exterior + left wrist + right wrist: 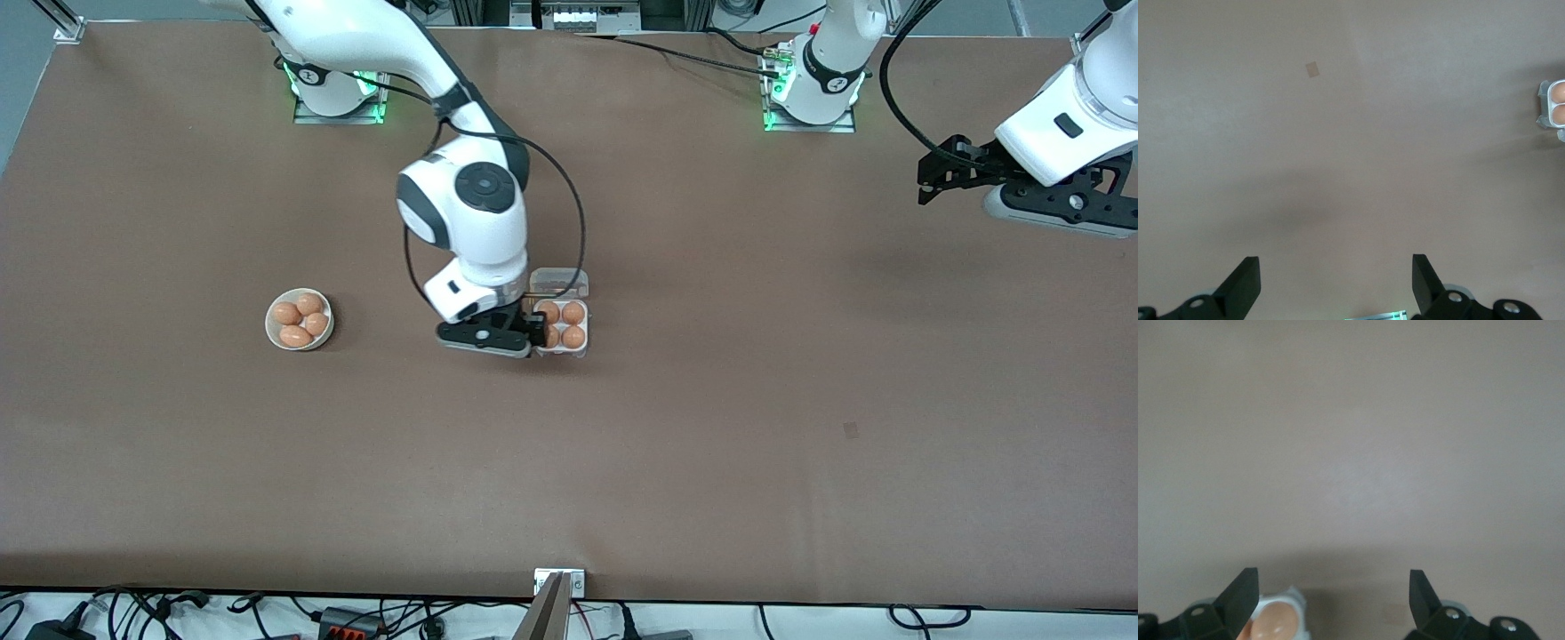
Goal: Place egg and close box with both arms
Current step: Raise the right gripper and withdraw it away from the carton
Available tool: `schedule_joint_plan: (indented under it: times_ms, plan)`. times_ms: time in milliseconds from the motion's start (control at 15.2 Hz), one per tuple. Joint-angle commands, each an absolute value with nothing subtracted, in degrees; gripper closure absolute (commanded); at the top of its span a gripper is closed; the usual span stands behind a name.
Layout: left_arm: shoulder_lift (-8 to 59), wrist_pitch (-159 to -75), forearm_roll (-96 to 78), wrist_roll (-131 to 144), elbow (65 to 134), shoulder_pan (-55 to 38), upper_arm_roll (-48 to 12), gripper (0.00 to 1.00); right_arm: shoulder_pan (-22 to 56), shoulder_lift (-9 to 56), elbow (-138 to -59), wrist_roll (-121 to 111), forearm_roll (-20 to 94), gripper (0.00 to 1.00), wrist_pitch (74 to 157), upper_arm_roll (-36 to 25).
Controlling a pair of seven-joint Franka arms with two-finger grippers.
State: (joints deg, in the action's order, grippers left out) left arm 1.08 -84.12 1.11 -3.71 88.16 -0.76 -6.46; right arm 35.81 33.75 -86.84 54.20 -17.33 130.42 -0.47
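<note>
Robot lab: bolted arm bases (338,89), cables (160,609).

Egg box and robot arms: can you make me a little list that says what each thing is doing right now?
box: lid open, four eggs in its cups
right gripper: open, over the box's edge toward the right arm's end
left gripper: open, waiting above bare table at the left arm's end
bowl: holds four more eggs, toward the right arm's end

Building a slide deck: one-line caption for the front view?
Right gripper open over the full, open-lidded box; left gripper waits open.
</note>
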Motion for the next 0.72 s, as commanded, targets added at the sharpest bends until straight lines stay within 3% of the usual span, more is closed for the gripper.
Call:
schedule_joint_plan:
  times_ms: [0, 329, 395, 461, 527, 593, 658]
  plan:
    - [2.7, -82.9, 1.7, -4.1, 86.2, -1.0, -6.7, 0.00, 32.4, 29.8, -87.6, 50.7, -16.6, 0.00, 126.7, 0.4]
    - [4.8, -82.1, 1.5, -5.7, 86.3, -0.1, -6.4, 0.00, 24.1, 22.3, -87.6, 35.1, -7.1, 0.00, 117.3, 0.1]
    - [5.4, -82.2, 1.4, -6.0, 86.2, 0.0, -6.4, 0.08, 22.1, 21.2, -87.6, 31.6, -6.0, 0.00, 114.8, -0.1]
    - [5.5, -82.2, 1.4, -5.9, 86.2, 0.0, -6.5, 0.25, 20.1, 20.1, -87.6, 28.0, -4.8, 0.00, 112.3, -0.1]
    - [5.5, -82.1, 1.4, -5.9, 86.2, -0.1, -6.5, 0.50, 18.0, 19.0, -87.6, 24.6, -3.7, 0.00, 109.7, -0.2]
    - [5.5, -82.0, 1.4, -5.9, 86.3, -0.1, -6.5, 0.65, 15.5, 17.4, -87.6, 21.0, -2.7, 0.00, 108.1, -0.1]
    - [5.5, -81.4, 1.4, -5.8, 86.3, -0.1, -6.6, 0.89, 13.4, 16.1, -87.7, 17.8, -2.0, 0.00, 106.9, 0.0]
